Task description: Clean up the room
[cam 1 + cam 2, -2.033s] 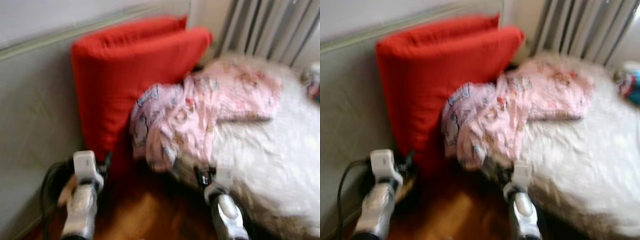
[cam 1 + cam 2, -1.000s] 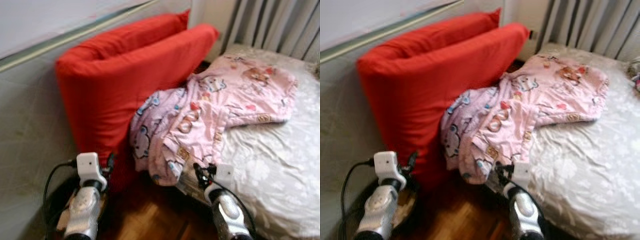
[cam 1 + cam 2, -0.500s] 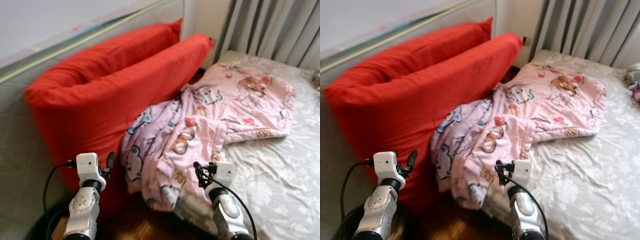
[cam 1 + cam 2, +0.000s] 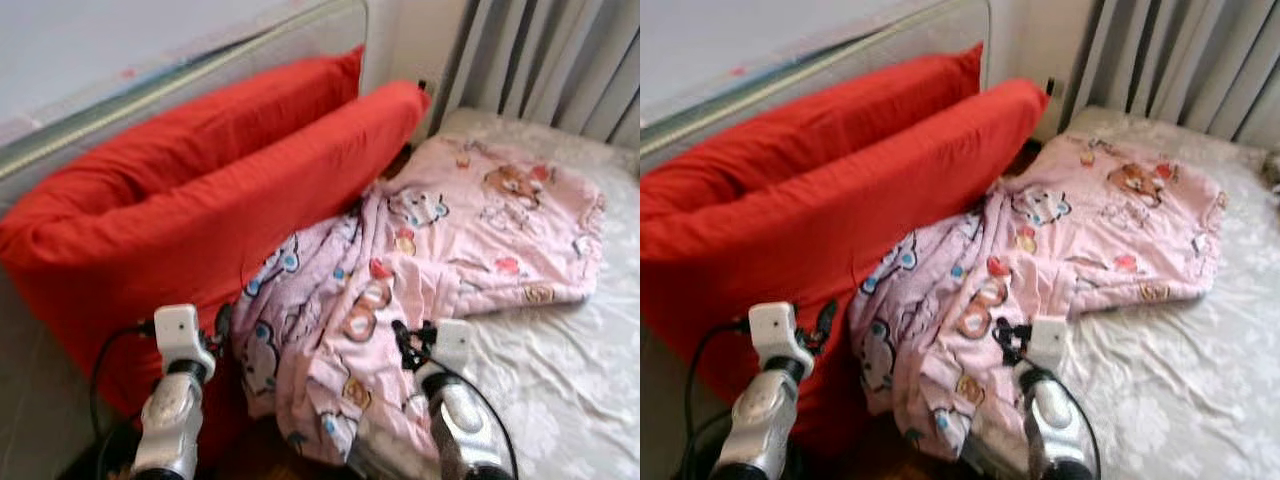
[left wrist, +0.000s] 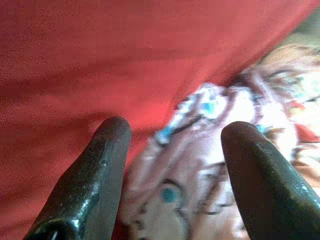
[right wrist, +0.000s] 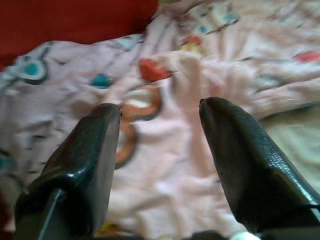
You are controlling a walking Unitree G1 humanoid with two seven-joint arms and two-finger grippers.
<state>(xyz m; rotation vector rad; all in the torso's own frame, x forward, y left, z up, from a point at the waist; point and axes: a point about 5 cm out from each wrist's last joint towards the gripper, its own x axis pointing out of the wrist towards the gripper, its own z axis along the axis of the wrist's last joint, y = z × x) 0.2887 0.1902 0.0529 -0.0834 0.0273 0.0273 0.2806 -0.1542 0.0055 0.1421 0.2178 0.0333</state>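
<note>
A pink cartoon-print blanket (image 4: 440, 250) lies crumpled across the near corner of a bed and hangs over its edge. One big red cushion (image 4: 190, 220), folded over, stands against the wall, touching the blanket's left side. My left gripper (image 5: 172, 150) is open and empty, facing the spot where the red cushion (image 5: 100, 55) meets the blanket (image 5: 200, 170). My right gripper (image 6: 160, 125) is open and empty just above the blanket's (image 6: 165, 165) folds. In the head view the left arm (image 4: 175, 400) is low by the cushion, and the right arm (image 4: 450, 400) hovers over the blanket's hanging edge.
The bed has a white patterned sheet (image 4: 560, 390) on the right. Grey curtains (image 4: 540, 60) hang behind the bed. A pale wall with a rail (image 4: 150, 90) runs behind the cushion. A dark strip of floor (image 4: 250, 460) shows between my arms.
The camera has moved closer and higher over the bed, so cushion and blanket appear larger. Both arms have come forward toward the blanket; the wooden floor is mostly out of sight.
</note>
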